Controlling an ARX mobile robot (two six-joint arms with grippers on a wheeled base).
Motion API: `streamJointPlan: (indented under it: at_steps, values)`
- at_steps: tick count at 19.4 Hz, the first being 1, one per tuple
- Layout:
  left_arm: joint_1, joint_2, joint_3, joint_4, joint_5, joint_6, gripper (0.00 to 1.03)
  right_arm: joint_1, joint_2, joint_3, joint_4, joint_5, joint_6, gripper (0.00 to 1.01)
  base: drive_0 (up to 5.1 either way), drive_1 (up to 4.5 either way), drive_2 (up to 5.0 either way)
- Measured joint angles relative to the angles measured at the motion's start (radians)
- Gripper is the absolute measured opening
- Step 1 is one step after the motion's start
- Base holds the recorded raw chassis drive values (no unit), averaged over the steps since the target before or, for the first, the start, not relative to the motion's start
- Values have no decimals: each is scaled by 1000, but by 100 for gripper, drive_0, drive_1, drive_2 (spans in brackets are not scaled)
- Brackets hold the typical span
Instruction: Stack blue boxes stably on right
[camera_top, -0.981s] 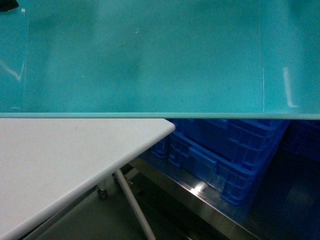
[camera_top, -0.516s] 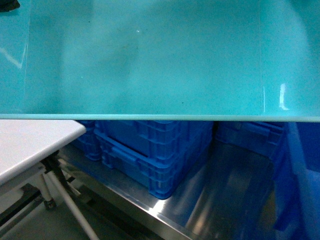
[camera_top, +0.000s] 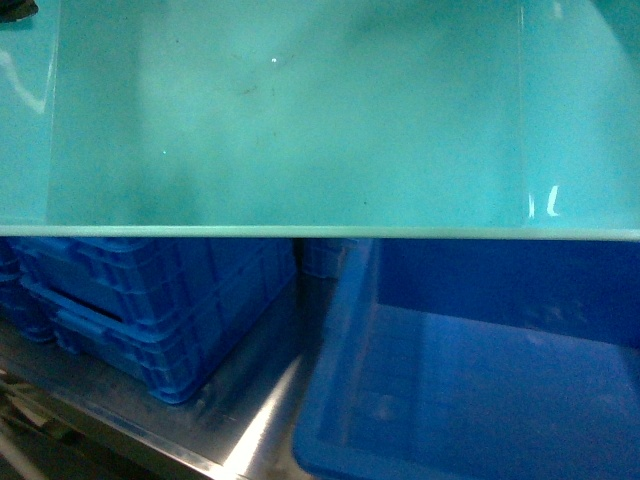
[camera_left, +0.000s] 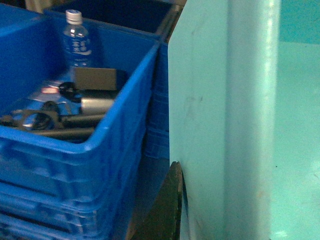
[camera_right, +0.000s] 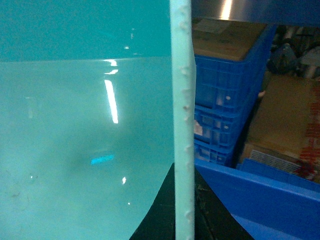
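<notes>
Head view: light turquoise tub (camera_top: 300, 110) fills the upper half of the frame, raised; dark blue tub (camera_top: 470, 390) sits open at lower right on the steel shelf (camera_top: 260, 420), beside a ribbed crate (camera_top: 150, 310) at lower left. Right wrist view: right gripper (camera_right: 184, 210) clamps the turquoise rim, a finger on each side. Left wrist view: left gripper (camera_left: 172, 210) shows one dark finger against the tub's outer wall; grip cannot be told. Judgement: centre turquoise over dark blue, keep level, lower evenly so walls nest.

One turquoise tub (camera_top: 300, 120), one dark-blue tub (camera_top: 480, 390), one water bottle (camera_left: 76, 42).
</notes>
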Motion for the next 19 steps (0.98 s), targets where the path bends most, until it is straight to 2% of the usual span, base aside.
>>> streamJointPlan:
  at_steps: [3,6,19]
  values:
    - [0,0,0,0,0,0,6,0,0,0,1,0,0,2,350,-395,-395]
    - [-7,0,0,0,0,-1,6,-13,0,-1,-3,-2,1,2,-170,-170,-170]
    - [-6,0,0,0,-3,0,6,-10,-2,-1,-2,-7,0,2,-166,-166,-166]
